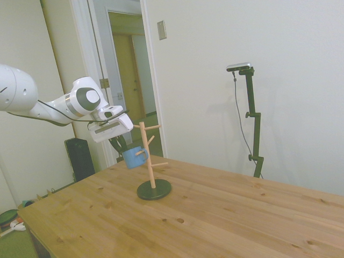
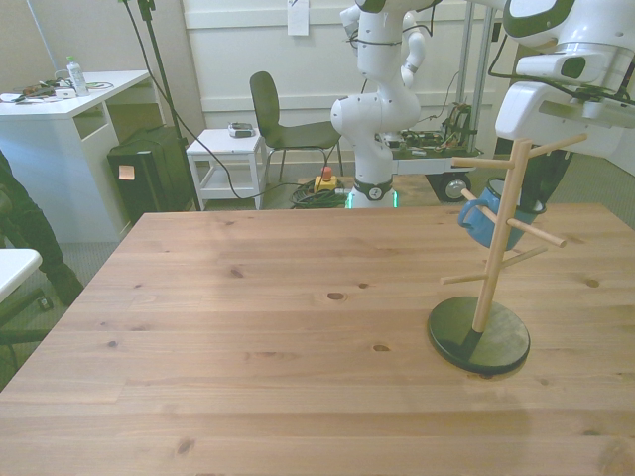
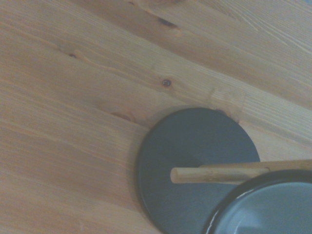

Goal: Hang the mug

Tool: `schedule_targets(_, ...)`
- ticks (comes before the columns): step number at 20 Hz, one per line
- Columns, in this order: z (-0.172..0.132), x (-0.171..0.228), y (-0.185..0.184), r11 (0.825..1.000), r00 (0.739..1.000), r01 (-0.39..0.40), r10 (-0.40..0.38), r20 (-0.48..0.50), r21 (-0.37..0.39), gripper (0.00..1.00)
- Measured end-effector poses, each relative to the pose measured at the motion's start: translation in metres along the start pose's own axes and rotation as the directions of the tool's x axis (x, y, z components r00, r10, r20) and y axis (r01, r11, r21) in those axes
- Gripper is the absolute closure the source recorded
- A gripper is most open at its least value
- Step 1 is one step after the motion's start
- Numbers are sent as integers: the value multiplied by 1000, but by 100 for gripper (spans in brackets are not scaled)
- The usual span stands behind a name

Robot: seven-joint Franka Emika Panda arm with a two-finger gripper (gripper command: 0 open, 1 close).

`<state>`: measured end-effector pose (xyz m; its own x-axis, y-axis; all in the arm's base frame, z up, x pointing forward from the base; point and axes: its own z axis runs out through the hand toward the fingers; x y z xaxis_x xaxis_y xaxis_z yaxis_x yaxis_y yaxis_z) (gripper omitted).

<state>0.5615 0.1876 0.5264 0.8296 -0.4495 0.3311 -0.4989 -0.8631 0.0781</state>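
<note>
Hand (image 1: 119,144) points steeply down from the arm, gripping the mug (image 1: 133,157) against the peg stand (image 1: 152,161).

My arm reaches out nearly level in the side view, white links ending in a bent wrist that tips my end effector (image 1: 119,144) downward and slightly forward. The dark fingers (image 1: 115,143) point down below the white hand body (whether they are spread or closed, I cannot tell from either outside view). In the front view my hand sits high at the front view's right.
</note>
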Motion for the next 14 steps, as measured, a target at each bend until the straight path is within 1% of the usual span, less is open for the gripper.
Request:
schedule_targets(5, -6, 0, 7, 1000, 1000, -12, 12, -9, 3, 0)
schedule_targets(9, -14, -8, 15, 999, 999, -31, 31, -20, 17, 0)
schedule_targets(11, -17, -21, 24, 999, 999, -38, 39, -26, 36, 0)
schedule_targets(14, -20, -54, 44, 994, 997, -71, 72, -14, 83, 0)
